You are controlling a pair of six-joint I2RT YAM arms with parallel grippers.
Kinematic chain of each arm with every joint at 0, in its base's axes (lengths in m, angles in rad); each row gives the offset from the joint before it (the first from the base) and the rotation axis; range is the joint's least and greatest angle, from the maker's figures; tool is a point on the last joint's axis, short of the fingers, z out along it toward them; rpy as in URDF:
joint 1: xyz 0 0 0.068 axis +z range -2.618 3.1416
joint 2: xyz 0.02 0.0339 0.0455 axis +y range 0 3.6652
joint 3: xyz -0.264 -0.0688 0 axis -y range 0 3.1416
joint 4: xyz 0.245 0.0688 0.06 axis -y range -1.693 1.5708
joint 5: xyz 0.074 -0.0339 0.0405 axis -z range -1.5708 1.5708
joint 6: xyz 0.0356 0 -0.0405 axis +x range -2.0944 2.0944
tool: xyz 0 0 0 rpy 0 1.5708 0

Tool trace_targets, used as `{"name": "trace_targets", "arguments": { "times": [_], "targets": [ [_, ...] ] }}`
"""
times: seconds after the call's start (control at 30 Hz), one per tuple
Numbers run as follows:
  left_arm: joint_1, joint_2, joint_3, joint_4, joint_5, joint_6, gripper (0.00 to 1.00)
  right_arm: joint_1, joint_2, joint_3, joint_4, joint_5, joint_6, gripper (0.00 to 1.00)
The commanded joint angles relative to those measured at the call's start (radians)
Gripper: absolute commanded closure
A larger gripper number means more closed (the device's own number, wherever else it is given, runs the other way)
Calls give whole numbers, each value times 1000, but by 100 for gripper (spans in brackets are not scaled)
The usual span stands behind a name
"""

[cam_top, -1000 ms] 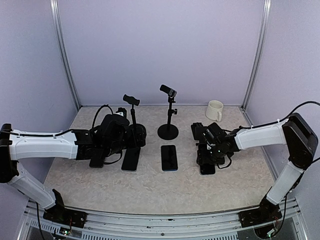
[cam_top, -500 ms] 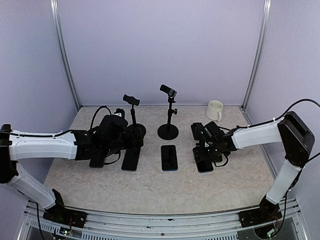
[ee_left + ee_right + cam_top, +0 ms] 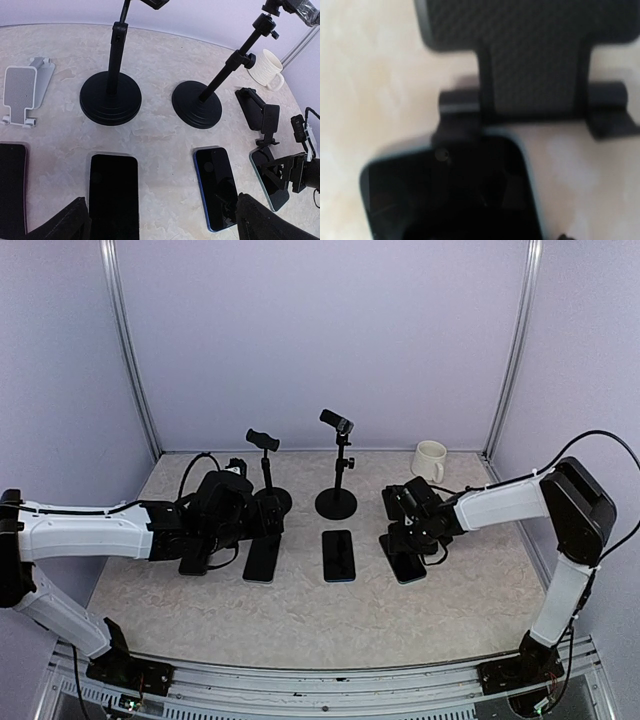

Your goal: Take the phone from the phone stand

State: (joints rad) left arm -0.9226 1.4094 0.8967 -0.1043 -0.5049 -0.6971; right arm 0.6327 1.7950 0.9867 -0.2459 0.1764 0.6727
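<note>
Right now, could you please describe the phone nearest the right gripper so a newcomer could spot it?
From the white mug at the table's far right, come forward past the low black stand. The phone lies flat in front of it, at the right gripper. It is rightmost in the row of phones, with a pale teal edge where its neighbour's is blue.

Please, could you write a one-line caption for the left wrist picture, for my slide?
Right gripper is at a phone lying by the folding stand; left gripper hovers open.
</note>
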Motion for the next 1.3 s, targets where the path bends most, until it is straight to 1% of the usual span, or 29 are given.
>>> {"name": "trace_targets", "arguments": {
  "times": [0.0,0.27,0.37,0.47,0.83,0.9,1.0,1.1,1.27],
  "targets": [
    [15,-30,-17,6,3,11,1,-37,79,-1,-51,-20,-11,34],
    [25,-35,-20,8,6,16,1,-93,88,15,-30,-41,-37,34],
    [27,-31,-15,7,9,18,1,-112,96,26,-1,-78,-39,41],
    [27,-30,-9,4,10,21,1,-122,119,64,0,-92,-51,45],
    [28,-40,-8,-10,4,19,1,-155,187,199,-28,-83,-100,47],
    [28,-40,-5,-11,6,20,1,-154,178,206,-29,-101,-111,42],
    [28,-41,2,-14,13,20,1,-148,130,180,-21,-135,-120,29],
    [28,-43,4,-11,17,21,1,-134,58,143,-35,-132,-132,15],
    [28,-41,-4,-4,26,23,1,-107,-29,79,-65,-141,-139,1]
  ]
}}
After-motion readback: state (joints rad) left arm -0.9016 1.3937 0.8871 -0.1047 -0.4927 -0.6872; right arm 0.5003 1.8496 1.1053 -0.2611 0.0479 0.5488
